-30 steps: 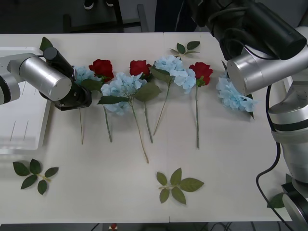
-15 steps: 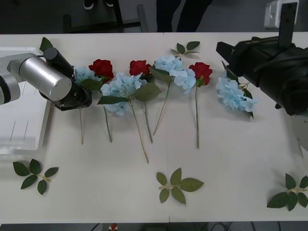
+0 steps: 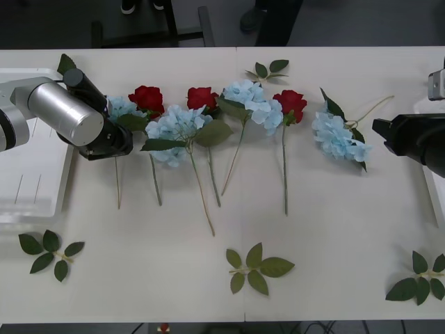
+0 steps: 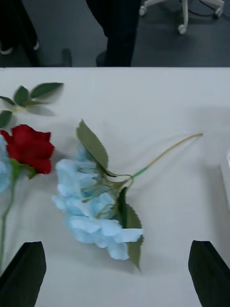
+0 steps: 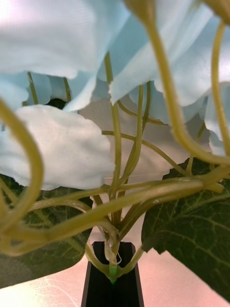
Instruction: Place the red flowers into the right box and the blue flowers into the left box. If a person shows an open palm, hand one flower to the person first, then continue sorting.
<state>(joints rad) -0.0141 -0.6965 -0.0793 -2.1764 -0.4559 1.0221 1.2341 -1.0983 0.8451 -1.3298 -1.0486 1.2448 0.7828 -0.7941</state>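
On the desk, front view: white desk (image 3: 334,229) with flowers in a row across the far half; near half mostly bare apart from leaf sprigs (image 3: 256,268).
Left box: white tray (image 3: 28,188) at the desk's left edge, partly under the left arm.
Right box: a sliver of white rim (image 3: 437,202) at the right edge.
Left hand: (image 3: 111,142) down at the leftmost blue flower (image 3: 122,106); fingers hidden by the wrist housing here.
Right hand: (image 3: 382,129) dark, at the right edge, just beside the rightmost blue flower (image 3: 338,137) but not touching it.
Red flowers: three roses (image 3: 147,98), (image 3: 202,97), (image 3: 291,104), stems running toward the near edge.
Change from a second ago: right arm has pulled back from over the far right corner to the right edge, uncovering that blue flower's stem; left arm unmoved.
Right wrist view: black fingers (image 4: 206,268) spread wide, empty; blue flower (image 4: 93,211) on open desk between them, a rose (image 4: 29,147) beside it.
Left wrist view: fingers (image 5: 112,283) shut on the blue flower's stem (image 5: 113,271) under pale petals.
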